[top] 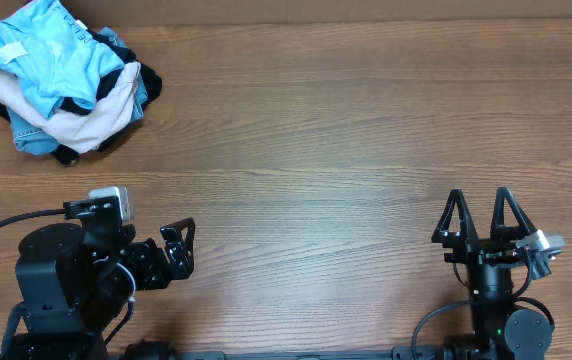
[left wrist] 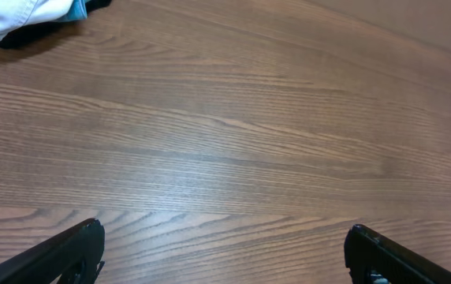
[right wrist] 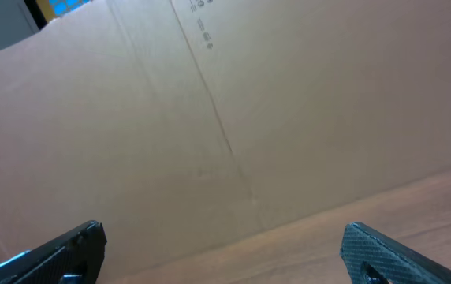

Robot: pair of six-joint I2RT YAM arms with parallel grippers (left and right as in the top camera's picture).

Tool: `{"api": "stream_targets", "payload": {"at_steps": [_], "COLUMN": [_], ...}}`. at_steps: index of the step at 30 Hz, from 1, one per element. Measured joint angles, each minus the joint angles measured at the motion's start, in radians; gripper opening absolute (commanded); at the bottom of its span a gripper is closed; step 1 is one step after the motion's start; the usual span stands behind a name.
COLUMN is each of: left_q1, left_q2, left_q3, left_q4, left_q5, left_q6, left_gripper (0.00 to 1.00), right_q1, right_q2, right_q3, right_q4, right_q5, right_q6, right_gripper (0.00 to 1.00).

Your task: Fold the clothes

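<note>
Left pincer (top: pixel 184 248) agape, well apart from crumpled sky-blue T-shirt (top: pixel 51 50) far behind

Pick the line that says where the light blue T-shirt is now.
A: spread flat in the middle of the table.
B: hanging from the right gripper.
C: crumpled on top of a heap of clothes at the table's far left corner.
C: the T-shirt sits bunched on top of the heap at the far left corner of the table; the right gripper is open and empty.
</note>
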Motion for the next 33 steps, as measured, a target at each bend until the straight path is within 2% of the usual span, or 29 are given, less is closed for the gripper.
{"api": "stream_targets", "payload": {"at_steps": [3,5,8,11,18,33], "left_q1": [0.0,0.0,0.0,0.0,0.0,0.0], "left_q2": [0.0,0.0,0.0,0.0,0.0,0.0], "left_q3": [0.0,0.0,0.0,0.0,0.0,0.0], "left_q4": [0.0,0.0,0.0,0.0,0.0,0.0], "left_q5": [0.0,0.0,0.0,0.0,0.0,0.0], "left_q6": [0.0,0.0,0.0,0.0,0.0,0.0], "left_gripper": [1.0,1.0,1.0,1.0,1.0,1.0], "right_q1": [0.0,0.0,0.0,0.0,0.0,0.0], "right_q2": [0.0,0.0,-0.001,-0.002,-0.003,-0.003], "right_q3": [-0.057,-0.087,-0.095,-0.095,-0.095,-0.095], "right_q4": [0.061,0.092,0.065,0.009,-0.198,-0.198], "right_q5": [-0.006,-0.055,-0.103,-0.107,-0.099,-0.092], "right_q6": [-0.015,-0.105,-0.208,-0.24,-0.259,-0.26], "right_gripper": [1.0,1.0,1.0,1.0,1.0,1.0]}}
